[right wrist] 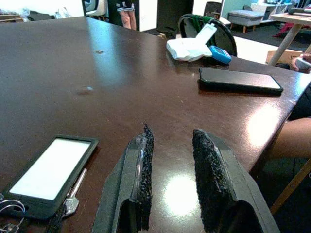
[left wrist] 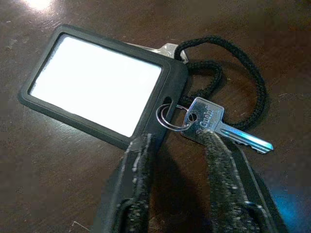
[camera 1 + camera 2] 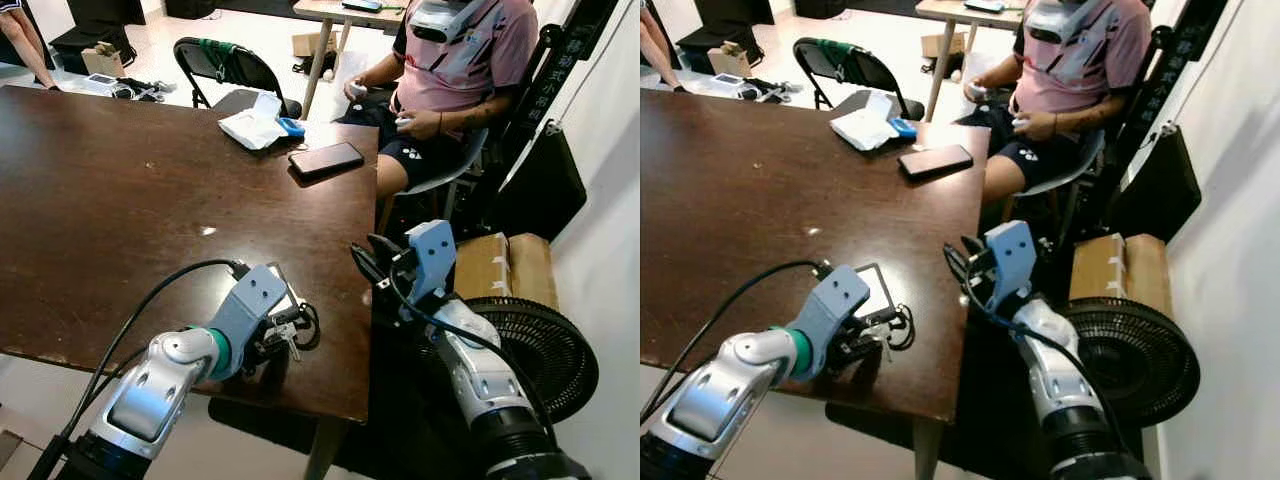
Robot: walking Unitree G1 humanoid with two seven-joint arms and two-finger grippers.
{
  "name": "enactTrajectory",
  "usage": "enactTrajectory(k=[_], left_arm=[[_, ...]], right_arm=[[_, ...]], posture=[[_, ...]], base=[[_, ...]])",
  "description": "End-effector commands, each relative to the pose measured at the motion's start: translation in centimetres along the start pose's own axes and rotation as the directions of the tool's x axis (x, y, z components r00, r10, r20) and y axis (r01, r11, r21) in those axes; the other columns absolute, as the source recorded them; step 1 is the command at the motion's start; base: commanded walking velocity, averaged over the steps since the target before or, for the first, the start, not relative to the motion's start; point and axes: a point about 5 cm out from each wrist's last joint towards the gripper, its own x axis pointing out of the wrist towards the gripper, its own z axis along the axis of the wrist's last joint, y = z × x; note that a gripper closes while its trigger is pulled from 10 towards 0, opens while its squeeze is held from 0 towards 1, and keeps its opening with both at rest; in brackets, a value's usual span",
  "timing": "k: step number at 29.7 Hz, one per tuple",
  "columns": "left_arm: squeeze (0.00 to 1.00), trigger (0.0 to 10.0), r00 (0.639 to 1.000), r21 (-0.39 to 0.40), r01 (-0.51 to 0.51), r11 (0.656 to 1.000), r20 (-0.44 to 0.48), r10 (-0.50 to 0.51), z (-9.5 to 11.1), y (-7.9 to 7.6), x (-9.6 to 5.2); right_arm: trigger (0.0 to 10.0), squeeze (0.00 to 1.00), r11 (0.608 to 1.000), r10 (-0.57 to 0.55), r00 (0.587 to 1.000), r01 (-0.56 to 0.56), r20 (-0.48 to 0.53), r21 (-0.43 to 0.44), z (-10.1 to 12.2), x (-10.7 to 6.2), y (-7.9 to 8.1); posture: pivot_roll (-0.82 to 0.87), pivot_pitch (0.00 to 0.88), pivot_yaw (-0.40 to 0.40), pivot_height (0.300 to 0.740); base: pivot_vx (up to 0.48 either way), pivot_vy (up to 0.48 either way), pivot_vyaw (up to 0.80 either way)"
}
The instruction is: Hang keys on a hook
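The keys (image 3: pixel 292 338) lie on the dark brown table (image 3: pixel 120 210) near its front right corner. They are a silver key (image 2: pixel 214 127) on a ring (image 2: pixel 167 117), a black cord loop (image 2: pixel 245 77) and a black card holder (image 2: pixel 97 82) with a white card. My left gripper (image 2: pixel 177 145) is open just above the table, one finger at the holder's corner and the other just short of the key's head. My right gripper (image 3: pixel 372 262) hangs open at the table's right edge, a short way right of the keys, with nothing between its fingers (image 1: pixel 146 160).
A black phone (image 3: pixel 325 158), a white packet (image 3: pixel 252 128) and a small blue object (image 1: pixel 220 54) lie at the table's far right. A person (image 3: pixel 460 70) sits just beyond that corner. A floor fan (image 3: pixel 545 345) and a cardboard box (image 3: pixel 505 265) stand to my right.
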Motion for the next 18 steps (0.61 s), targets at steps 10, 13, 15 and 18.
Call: enactTrajectory(k=[10, 13, 15, 18], left_arm=[[0.00, 4.4, 1.000, 0.006, 0.011, 1.000, -0.004, -0.011, 0.17, -0.05, 0.68], [0.00, 4.3, 1.000, 0.004, 0.013, 1.000, -0.004, -0.013, 0.13, -0.12, 0.54], [0.00, 4.3, 1.000, 0.003, 0.013, 1.000, -0.005, -0.013, 0.07, -0.13, 0.53], [0.00, 3.8, 1.000, 0.000, 0.013, 1.000, -0.007, -0.013, -0.06, -0.12, 0.54]], right_arm=[[10.0, 0.00, 1.000, -0.009, 1.000, 0.009, -0.014, 0.004, -0.45, -0.60, -0.14], [10.0, 0.00, 1.000, -0.009, 1.000, 0.009, -0.013, 0.006, -0.46, -0.52, -0.04], [10.0, 0.00, 1.000, -0.008, 1.000, 0.008, -0.012, 0.007, -0.45, -0.47, 0.01], [10.0, 0.00, 1.000, -0.007, 1.000, 0.007, -0.011, 0.008, -0.45, -0.41, 0.04]], posture=[[0.09, 0.129, 0.083, 0.740], [0.09, 0.128, 0.083, 0.740], [0.10, 0.127, 0.083, 0.740], [0.10, 0.127, 0.083, 0.740]], base=[[0.000, 0.000, 0.00], [0.000, 0.000, 0.00], [0.000, 0.000, 0.00], [0.000, 0.000, 0.00]])
